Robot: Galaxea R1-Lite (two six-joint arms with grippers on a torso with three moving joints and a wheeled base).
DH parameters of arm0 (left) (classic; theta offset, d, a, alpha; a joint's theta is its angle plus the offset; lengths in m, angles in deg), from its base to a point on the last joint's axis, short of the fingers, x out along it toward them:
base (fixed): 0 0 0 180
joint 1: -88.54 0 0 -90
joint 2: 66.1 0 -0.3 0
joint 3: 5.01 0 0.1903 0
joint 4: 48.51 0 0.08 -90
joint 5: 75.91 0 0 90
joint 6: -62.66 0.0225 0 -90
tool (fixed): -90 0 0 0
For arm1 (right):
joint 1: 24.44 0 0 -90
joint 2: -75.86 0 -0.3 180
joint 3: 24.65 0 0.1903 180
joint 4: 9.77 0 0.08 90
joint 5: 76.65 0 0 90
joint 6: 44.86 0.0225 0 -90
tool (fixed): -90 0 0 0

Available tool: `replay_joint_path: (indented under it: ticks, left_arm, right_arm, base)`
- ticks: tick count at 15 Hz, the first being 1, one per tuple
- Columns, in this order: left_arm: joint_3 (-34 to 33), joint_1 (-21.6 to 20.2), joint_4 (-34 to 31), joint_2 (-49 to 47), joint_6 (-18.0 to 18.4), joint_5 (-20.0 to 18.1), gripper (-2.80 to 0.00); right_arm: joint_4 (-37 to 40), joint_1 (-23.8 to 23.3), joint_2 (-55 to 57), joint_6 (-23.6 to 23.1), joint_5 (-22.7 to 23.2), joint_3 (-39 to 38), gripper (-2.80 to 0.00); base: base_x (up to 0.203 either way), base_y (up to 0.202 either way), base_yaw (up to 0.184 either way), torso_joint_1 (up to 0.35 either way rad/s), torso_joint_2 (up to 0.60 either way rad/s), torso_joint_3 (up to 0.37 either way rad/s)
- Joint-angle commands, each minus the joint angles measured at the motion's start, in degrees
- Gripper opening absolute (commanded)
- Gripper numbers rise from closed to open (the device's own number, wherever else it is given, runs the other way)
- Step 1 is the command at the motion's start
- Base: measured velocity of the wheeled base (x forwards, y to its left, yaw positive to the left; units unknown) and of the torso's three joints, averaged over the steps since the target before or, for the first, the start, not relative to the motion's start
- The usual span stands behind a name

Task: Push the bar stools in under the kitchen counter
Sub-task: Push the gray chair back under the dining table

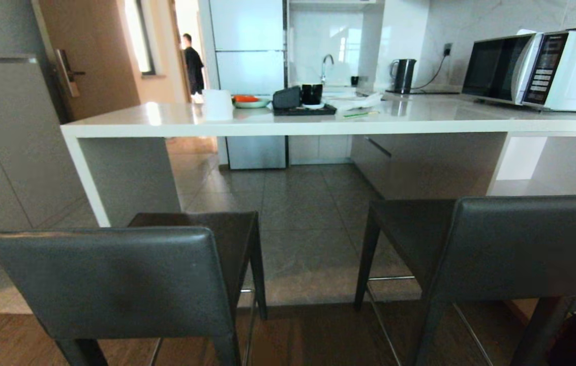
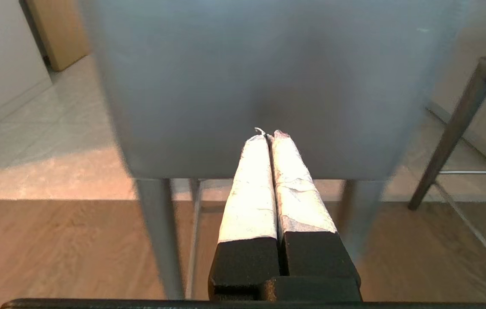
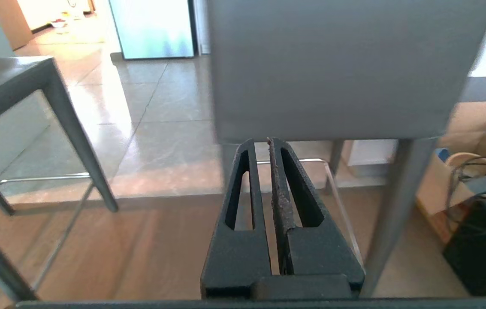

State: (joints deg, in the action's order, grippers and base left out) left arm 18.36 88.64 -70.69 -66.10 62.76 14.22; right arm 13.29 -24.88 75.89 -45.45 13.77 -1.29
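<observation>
The floor (image 1: 308,239) carries both bar stools; grey glossy tile runs beneath the kitchen counter (image 1: 318,124), brown wood planks nearer; the seam between them lies just past the stool legs. The left stool (image 2: 260,86) stands directly ahead of the left jaws, the right stool (image 3: 337,68) ahead of the right jaws. A cardboard box (image 3: 461,180) rests on the wood beside the right stool.
</observation>
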Motion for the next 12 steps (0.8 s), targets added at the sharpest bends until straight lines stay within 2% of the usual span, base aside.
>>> replay_joint_path:
  ticks: [1, 12]
  left_arm:
    - [-0.35, -0.01, 0.05, -0.08, -0.01, 0.05, -2.8]
    - [-0.35, -0.01, 0.05, -0.02, -0.01, 0.04, -2.8]
  right_arm:
    - [-0.04, -0.07, -0.02, -0.02, 0.02, -0.53, -2.8]
    - [-0.04, -0.08, -0.02, -0.02, 0.02, -0.53, -2.8]
  base:
    - [0.0, 0.199, -0.004, 0.002, 0.0, 0.002]
    - [0.0, 0.197, -0.001, 0.003, 0.0, 0.002]
